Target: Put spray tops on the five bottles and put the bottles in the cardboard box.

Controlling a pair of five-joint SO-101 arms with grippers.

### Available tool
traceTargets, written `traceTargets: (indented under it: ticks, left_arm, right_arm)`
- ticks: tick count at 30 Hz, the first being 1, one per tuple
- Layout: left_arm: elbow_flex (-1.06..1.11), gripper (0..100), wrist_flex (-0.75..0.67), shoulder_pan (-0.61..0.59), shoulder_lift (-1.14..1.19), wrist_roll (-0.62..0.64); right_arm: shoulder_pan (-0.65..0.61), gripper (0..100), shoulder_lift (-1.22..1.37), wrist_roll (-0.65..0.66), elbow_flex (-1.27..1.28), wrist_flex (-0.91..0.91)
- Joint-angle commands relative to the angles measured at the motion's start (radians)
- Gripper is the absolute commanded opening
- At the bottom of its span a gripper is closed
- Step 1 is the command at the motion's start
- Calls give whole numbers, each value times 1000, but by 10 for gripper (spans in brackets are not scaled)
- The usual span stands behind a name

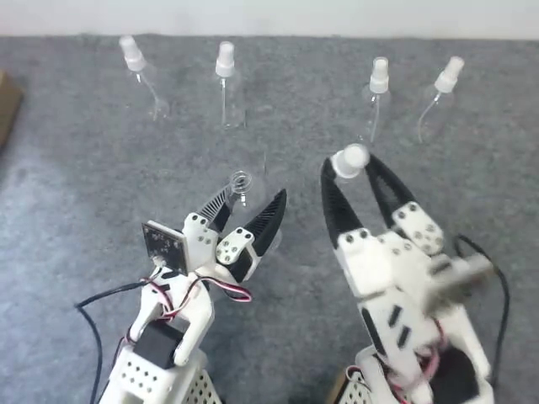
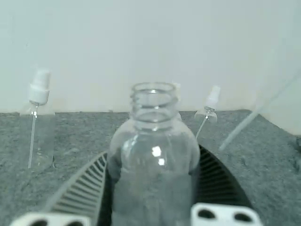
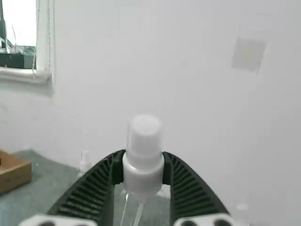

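Observation:
My left gripper [image 1: 253, 197] is shut on a clear, uncapped bottle [image 1: 242, 185] that is held upright above the grey mat. In the left wrist view the threaded neck of this bottle [image 2: 153, 132] rises between the fingers [image 2: 80, 188]. To the right and slightly farther back, my right gripper [image 1: 348, 162] is shut on a white spray top [image 1: 351, 156]. The right wrist view has that spray top [image 3: 144, 136] upright between the black fingers [image 3: 186, 183], its thin dip tube [image 3: 130, 212] hanging below. The two grippers are apart.
Several clear bottles with spray tops stand in a row at the back: two at the left [image 1: 139, 80] [image 1: 227, 84], two at the right [image 1: 376, 93] [image 1: 440, 97]. The cardboard box [image 1: 5, 105] sits at the far left edge. Grey mat [image 1: 76, 194] lies bare between.

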Motion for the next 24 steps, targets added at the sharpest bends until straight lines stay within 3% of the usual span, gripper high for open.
traceTargets:
  ticks: [1,7,16,24]
  left_arm:
    - [-12,12,6,6,-14,0]
    - [-12,12,23,8,-12,0]
    - [-10,12,37,37,-15,-12]
    - [-10,12,-61,37,-14,-178]
  right_arm:
    - [-22,33,7,20,-135,-33]
    - [-136,33,111,20,-278,-24]
    - [-145,33,387,12,-517,-22]
    - [-262,33,526,14,-565,-21]
